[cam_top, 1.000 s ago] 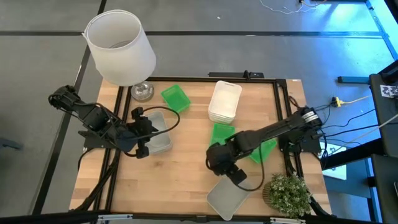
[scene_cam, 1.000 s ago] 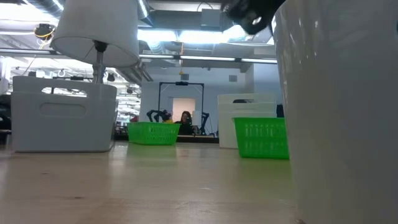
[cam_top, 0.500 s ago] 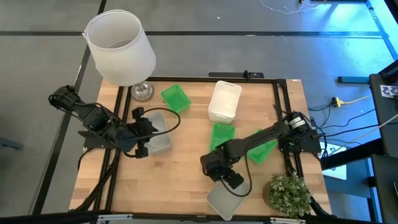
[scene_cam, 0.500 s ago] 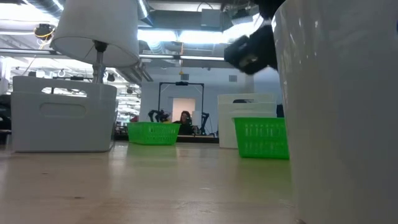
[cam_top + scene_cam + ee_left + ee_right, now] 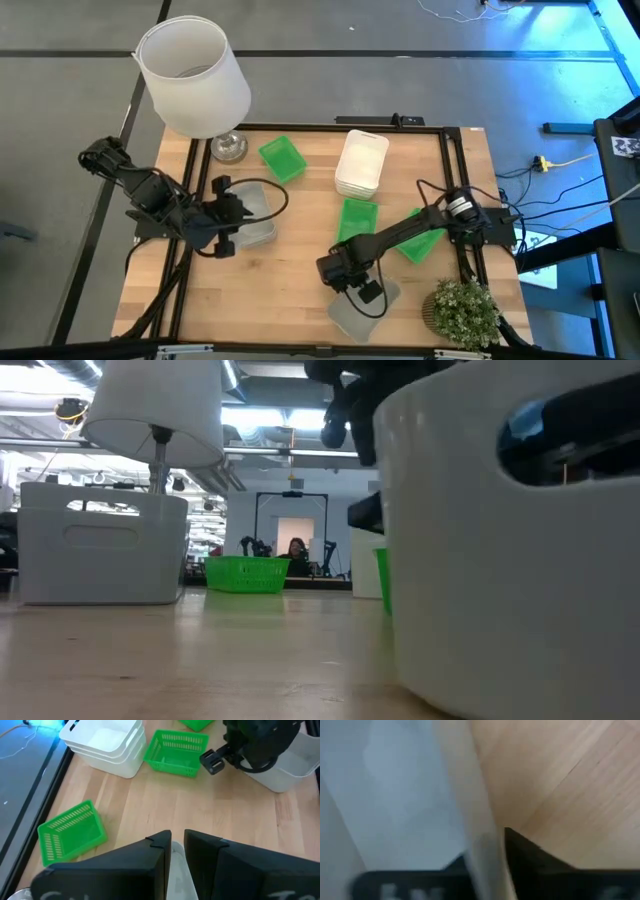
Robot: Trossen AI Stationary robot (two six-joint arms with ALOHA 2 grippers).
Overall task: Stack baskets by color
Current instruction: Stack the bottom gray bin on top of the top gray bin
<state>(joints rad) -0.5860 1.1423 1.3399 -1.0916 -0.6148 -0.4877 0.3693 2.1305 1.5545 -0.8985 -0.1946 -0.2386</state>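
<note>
My right gripper [image 5: 358, 285] points down at the near right of the table, shut on a translucent grey basket [image 5: 365, 308], which fills the right of the low view [image 5: 500, 560]. At the table's left, my left gripper [image 5: 232, 212] is above another grey basket [image 5: 258, 215], whose bottom looks to rest on the wood [image 5: 100, 545]. A stack of white baskets [image 5: 362, 162] stands at the far middle. One green basket [image 5: 283, 158] lies tilted at the far left, a second [image 5: 358, 215] is mid-table, and a third [image 5: 425, 240] is partly under my right arm. My left gripper holds nothing between its two fingers, coming from the table's left and slanting down. My right gripper has the grey basket's far wall [image 5: 485, 850] between its fingers, one finger [image 5: 525, 852] outside and the other inside, from above, pointing down. That basket looks tilted in the low view.
A large white lampshade [image 5: 195, 75] on a glass base [image 5: 228, 148] stands at the far left corner. A potted plant [image 5: 462, 310] sits at the near right corner, close to the right grey basket. Bare wood lies in the near left and middle.
My right gripper has come down onto the right grey basket and taken its wall between its fingers. That basket has shifted toward the table's left and tipped somewhat.
</note>
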